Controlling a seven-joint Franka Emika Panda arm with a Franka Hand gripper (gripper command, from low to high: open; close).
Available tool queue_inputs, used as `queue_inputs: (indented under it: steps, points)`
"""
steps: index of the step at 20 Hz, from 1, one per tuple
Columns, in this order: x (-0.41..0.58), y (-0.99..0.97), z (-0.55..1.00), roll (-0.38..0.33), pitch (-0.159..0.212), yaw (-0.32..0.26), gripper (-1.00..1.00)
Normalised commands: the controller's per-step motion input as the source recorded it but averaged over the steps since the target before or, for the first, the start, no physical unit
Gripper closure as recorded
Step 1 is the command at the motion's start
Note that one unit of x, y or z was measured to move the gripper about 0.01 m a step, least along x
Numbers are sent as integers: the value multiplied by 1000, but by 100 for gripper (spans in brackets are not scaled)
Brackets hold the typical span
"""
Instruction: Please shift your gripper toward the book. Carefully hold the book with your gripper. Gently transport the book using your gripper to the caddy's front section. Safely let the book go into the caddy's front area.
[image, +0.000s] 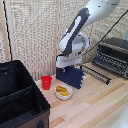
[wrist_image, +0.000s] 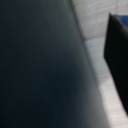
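The dark navy book (image: 70, 77) stands upright on edge just above the wooden table, near the middle of the exterior view. My white gripper (image: 68, 66) sits right on its top edge and appears shut on it; the fingers themselves are partly hidden. The black fabric caddy (image: 44, 116) with inner dividers fills the exterior view's lower left, well apart from the book. In the wrist view a blurred dark surface, probably the book (wrist_image: 40, 70), fills most of the picture. A dark finger (wrist_image: 118, 60) with a blue edge shows at one side.
A red cup (image: 46, 82) stands between the caddy and the book. A white bowl (image: 63, 92) with yellow food lies in front of the book. A black toaster oven (image: 113, 54) with its door down is at the exterior view's right. A woven screen backs the table.
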Motion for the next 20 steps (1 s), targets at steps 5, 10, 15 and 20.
queue_inputs:
  steps: [5, 10, 15, 20]
  points:
    - [-258, 231, 171, 0, 0, -166, 100]
    - [-57, 51, 238, 0, 12, -325, 100]
    - [61, 0, 558, 1, 13, -316, 100]
    - [458, -21, 777, -11, 4, -178, 100]
